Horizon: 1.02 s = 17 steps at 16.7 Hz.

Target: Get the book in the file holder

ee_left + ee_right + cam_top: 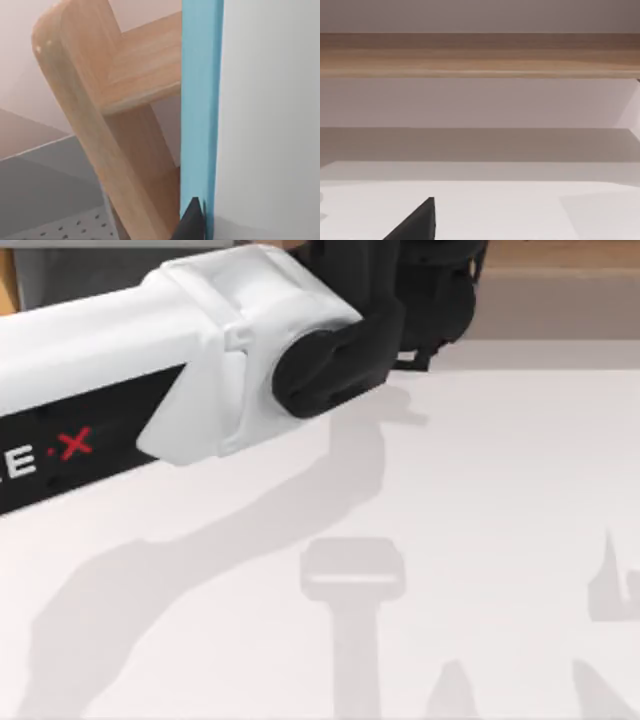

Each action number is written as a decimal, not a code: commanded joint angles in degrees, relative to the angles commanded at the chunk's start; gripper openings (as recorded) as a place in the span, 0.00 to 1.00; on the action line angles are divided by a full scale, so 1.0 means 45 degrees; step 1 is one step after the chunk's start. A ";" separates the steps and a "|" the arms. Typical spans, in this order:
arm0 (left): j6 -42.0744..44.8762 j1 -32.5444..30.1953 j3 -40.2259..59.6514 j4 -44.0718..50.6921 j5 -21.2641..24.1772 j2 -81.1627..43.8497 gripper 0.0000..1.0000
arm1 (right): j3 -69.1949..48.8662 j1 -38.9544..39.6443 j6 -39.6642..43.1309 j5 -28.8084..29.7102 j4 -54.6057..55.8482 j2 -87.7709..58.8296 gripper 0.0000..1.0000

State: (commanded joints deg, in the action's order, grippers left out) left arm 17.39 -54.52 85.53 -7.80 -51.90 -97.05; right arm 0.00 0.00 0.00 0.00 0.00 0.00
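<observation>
Top view: overhead, looking down on white table (480, 540), left arm (130, 390) very close under lens. Left wrist view: tight on blue book (200, 110) edge beside wooden holder (115, 100). Right wrist view: low over table, facing far wooden rail (480, 55); table shared with top view.

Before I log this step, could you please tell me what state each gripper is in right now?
Left gripper: at the edge of the book, beside the file holder; grip cannot be told.
Right gripper: cannot be told.

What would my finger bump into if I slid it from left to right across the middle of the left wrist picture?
Pinkish wall → curved wooden side panel of the file holder → blue book standing on edge → pale grey surface.
</observation>
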 joint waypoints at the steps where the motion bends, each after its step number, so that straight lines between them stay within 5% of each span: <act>1: 0.0493 0.0605 -0.0844 -0.0277 0.0017 0.0914 0.00 | 0.0000 0.0000 0.0000 0.0000 0.0000 0.0000 1.00; 10: 0.6086 0.7723 -0.8168 -0.2721 0.1039 0.4462 0.00 | 0.0000 0.0000 0.0000 0.0000 0.0000 0.0000 1.00; 17: 1.1056 1.0683 -1.1268 -0.4953 0.3947 0.2766 0.00 | 0.0000 0.0000 0.0000 0.0000 0.0000 0.0000 1.00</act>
State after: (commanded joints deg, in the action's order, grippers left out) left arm 67.15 -6.45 34.83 -30.09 -34.14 -84.60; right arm 0.00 0.00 0.00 0.00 0.00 0.00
